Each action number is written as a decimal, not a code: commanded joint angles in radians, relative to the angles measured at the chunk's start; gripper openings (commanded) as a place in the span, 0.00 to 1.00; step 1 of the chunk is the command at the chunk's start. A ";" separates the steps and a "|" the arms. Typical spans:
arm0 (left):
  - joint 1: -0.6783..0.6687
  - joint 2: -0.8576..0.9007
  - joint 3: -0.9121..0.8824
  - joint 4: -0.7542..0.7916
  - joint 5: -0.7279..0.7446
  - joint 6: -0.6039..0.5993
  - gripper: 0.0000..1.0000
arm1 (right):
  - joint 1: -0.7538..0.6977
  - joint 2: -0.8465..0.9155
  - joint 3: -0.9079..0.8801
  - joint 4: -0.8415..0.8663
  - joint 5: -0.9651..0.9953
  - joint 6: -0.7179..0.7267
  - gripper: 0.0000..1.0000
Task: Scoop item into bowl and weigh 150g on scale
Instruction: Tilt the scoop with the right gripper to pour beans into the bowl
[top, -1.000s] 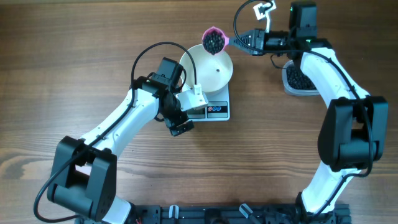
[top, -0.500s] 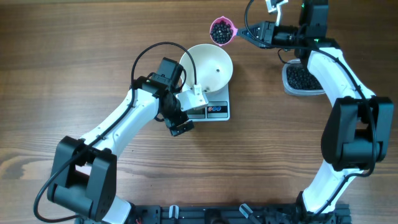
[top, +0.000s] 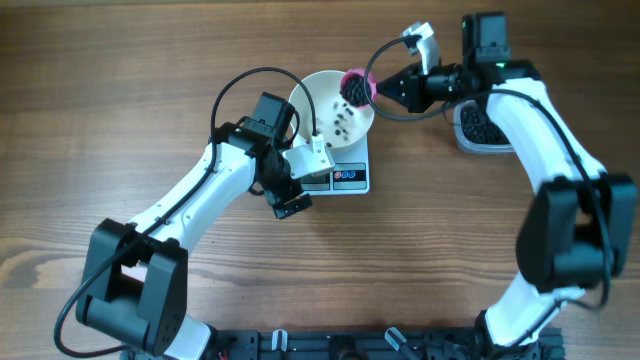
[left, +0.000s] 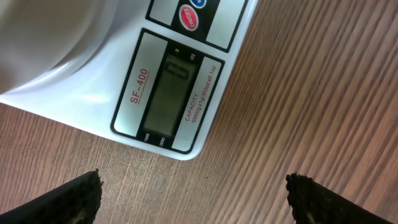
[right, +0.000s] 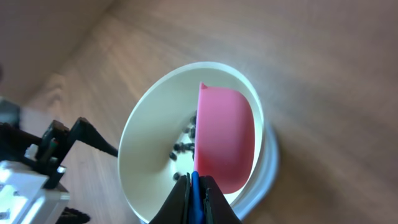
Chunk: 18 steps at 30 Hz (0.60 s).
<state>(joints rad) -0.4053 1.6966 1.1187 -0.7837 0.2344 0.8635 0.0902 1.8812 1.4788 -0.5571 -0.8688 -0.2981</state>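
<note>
At the wooden table (top: 100, 100), the left gripper (left: 194, 200) is hovering low over the boards just in front of the scale (top: 345, 177), its fingers (left: 81, 198) spread wide and holding nothing; from its wrist camera the grey display is facing up at it, the figures too faint to read. The bowl (top: 318, 115) is sitting on the scale's platform, covering most of it and leaving only the display strip and buttons showing. A thin scatter of black pellets (top: 343, 125) is lying across the bowl's floor. At the bowl's far right rim a pink scoop (top: 355, 85) is hanging tipped on its side, mouth tilted toward the inside, with a heap of pellets still in it. The right gripper (top: 385, 88) is reaching in from the right, its fingers pressed together on the scoop's handle. Farther right, partly under that arm, a clear tub (top: 470, 135) is holding a dark heap of the same pellets.
</note>
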 joint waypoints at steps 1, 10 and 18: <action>0.003 0.008 -0.005 -0.001 0.019 0.019 1.00 | 0.021 -0.161 0.010 0.012 0.183 -0.122 0.04; 0.003 0.008 -0.005 -0.001 0.019 0.019 1.00 | 0.294 -0.216 0.010 0.038 0.702 -0.439 0.04; 0.003 0.008 -0.005 -0.001 0.019 0.019 1.00 | 0.296 -0.178 0.008 0.078 0.566 -0.307 0.04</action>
<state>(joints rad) -0.4053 1.6966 1.1187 -0.7841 0.2344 0.8635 0.3996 1.6852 1.4796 -0.5091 -0.2012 -0.7132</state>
